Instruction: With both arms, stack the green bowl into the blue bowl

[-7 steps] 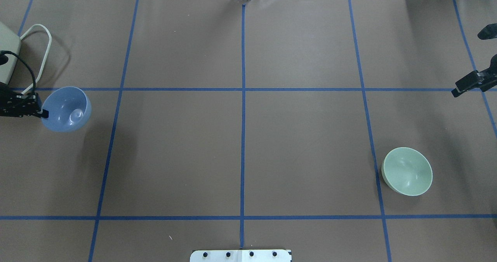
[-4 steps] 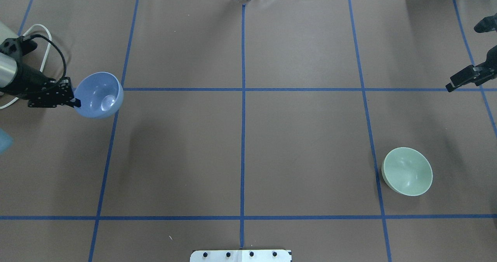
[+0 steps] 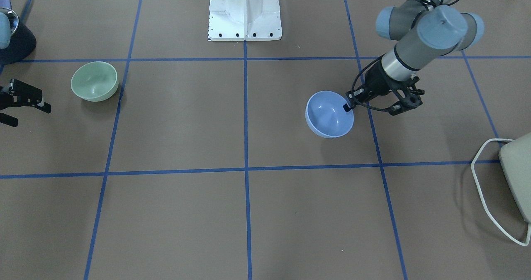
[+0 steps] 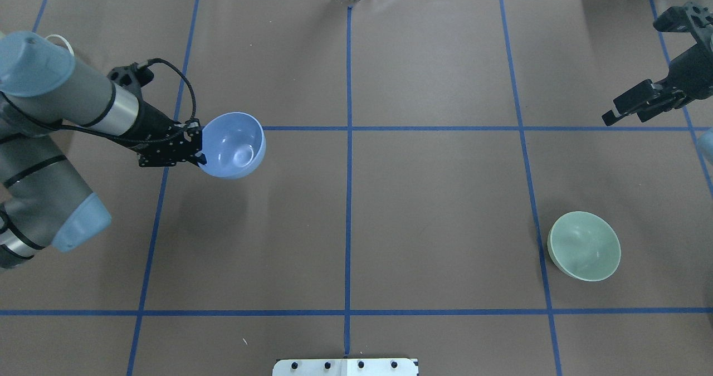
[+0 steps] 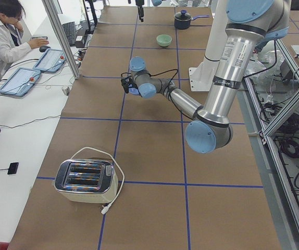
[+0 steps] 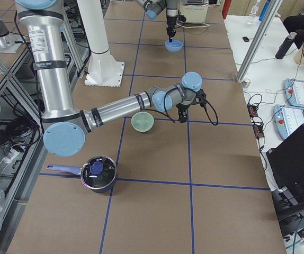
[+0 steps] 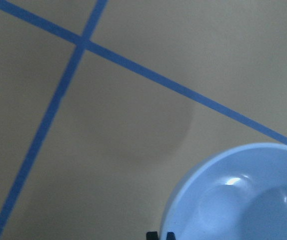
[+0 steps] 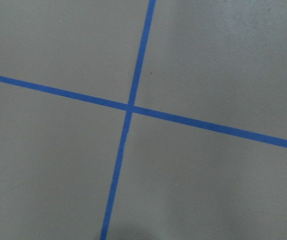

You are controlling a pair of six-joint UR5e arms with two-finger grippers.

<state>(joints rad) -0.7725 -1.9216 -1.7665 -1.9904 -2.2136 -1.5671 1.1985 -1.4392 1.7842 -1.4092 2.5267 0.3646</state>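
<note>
The blue bowl (image 4: pixel 234 143) hangs tilted above the table left of centre, and my left gripper (image 4: pixel 199 156) is shut on its near rim. In the front-facing view the blue bowl (image 3: pixel 329 115) hangs off the left gripper (image 3: pixel 346 107), and it fills the lower right of the left wrist view (image 7: pixel 243 195). The green bowl (image 4: pixel 585 246) stands upright on the table at the right, untouched; it also shows in the front-facing view (image 3: pixel 94 81). My right gripper (image 4: pixel 613 111) is open and empty, above the table well beyond the green bowl, and shows at the front-facing view's left edge (image 3: pixel 32 116).
A toaster (image 5: pixel 87 180) with a white cable stands at the table's left end. A dark pot (image 6: pixel 98 172) sits at the right end. The white pedestal base (image 3: pixel 244 12) stands at the robot's side. Blue tape lines cross the brown table cover.
My left arm has carried the blue bowl to the right, from the table's left edge toward the centre. My right gripper has shifted a little inward. The green bowl has not moved.
</note>
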